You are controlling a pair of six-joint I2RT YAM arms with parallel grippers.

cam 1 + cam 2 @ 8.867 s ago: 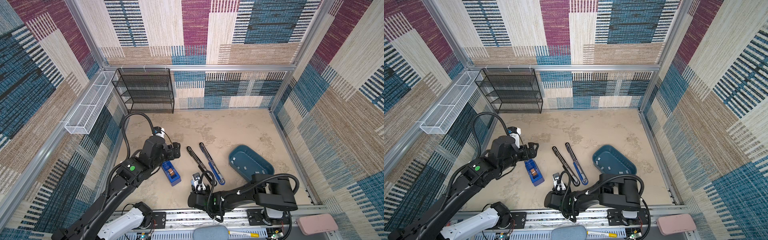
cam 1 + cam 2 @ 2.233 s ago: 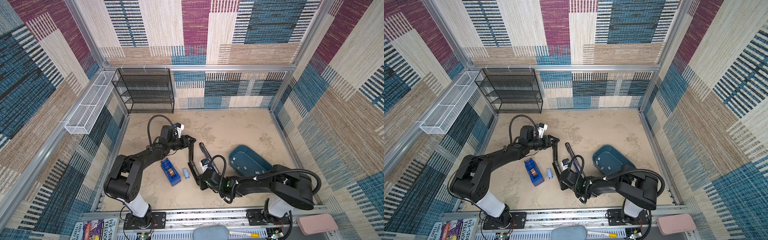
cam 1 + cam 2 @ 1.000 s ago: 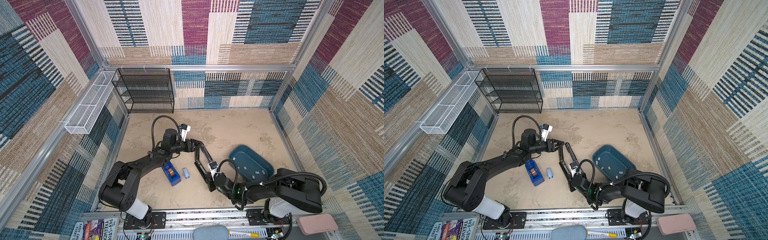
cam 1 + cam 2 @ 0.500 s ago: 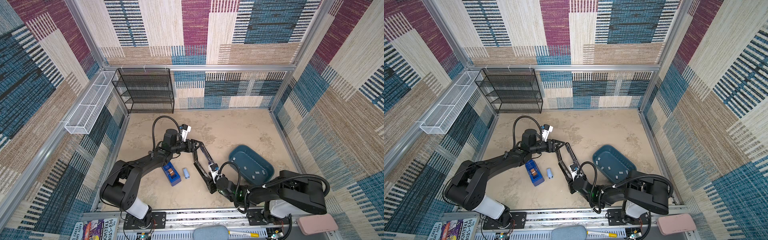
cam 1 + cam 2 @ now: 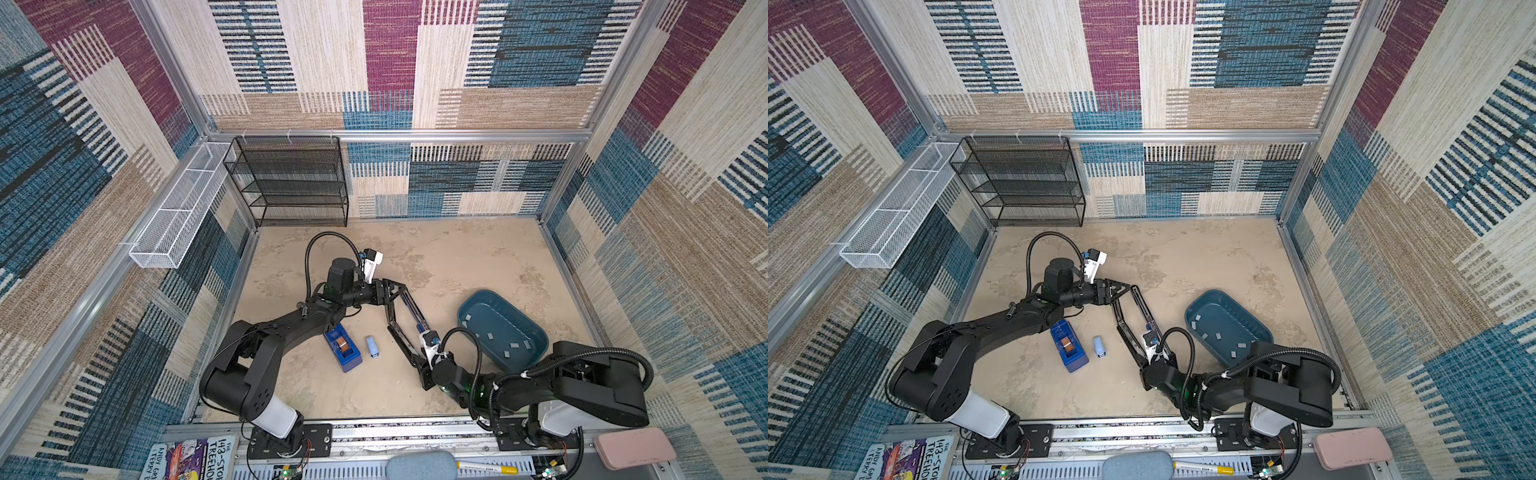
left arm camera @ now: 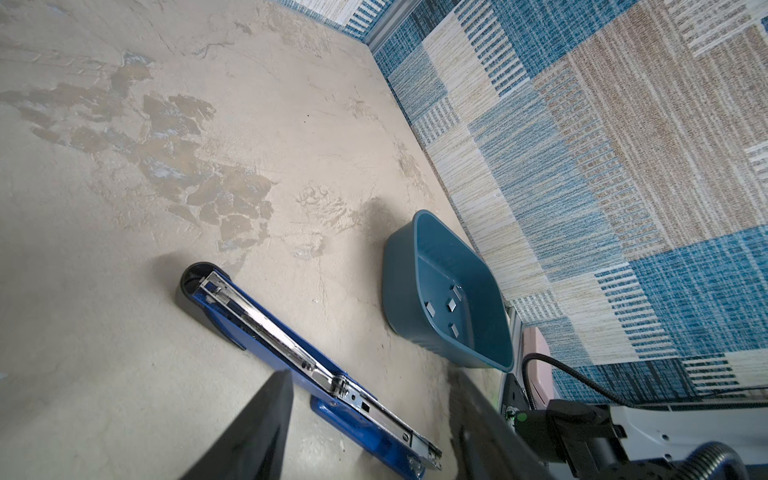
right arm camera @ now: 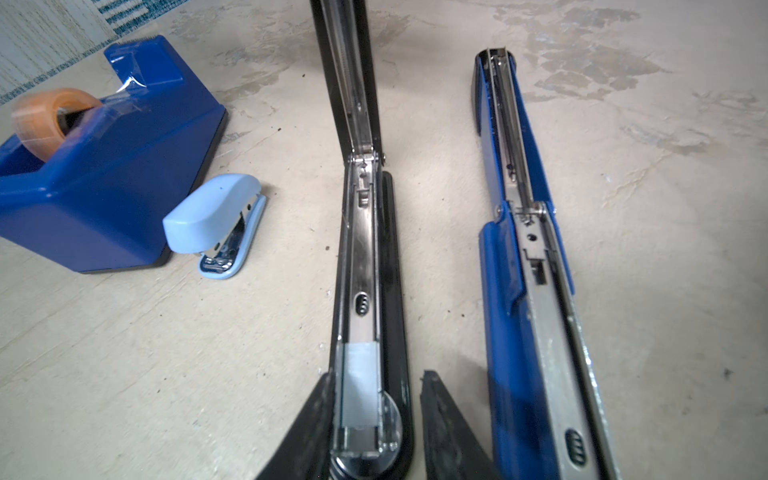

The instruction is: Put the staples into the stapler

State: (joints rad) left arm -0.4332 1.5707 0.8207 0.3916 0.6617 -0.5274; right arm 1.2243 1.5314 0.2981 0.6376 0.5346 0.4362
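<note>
The long black stapler (image 5: 405,349) lies open on the floor. Its lid (image 5: 388,309) is raised, and my left gripper (image 5: 405,287) holds the lid's free end behind its fingertips. In the left wrist view the gap at that gripper's (image 6: 372,374) tips is empty. A grey strip of staples (image 7: 360,384) lies in the black stapler's (image 7: 390,257) channel near the front end. My right gripper (image 7: 376,374) stands open astride that end, holding nothing. Several more staples (image 5: 489,336) lie in the teal basket (image 5: 498,316).
An open blue stapler (image 5: 415,311) lies just right of the black one, close to my right fingers (image 7: 449,436). A blue tape dispenser (image 5: 343,347) and a small light-blue stapler (image 5: 372,345) sit to the left. A black wire rack (image 5: 291,183) stands at the back.
Since two seconds ago my left gripper has swung the black lid up and to the right. My right gripper slid to the stapler's front end. In the last half second nothing clearly moved.
</note>
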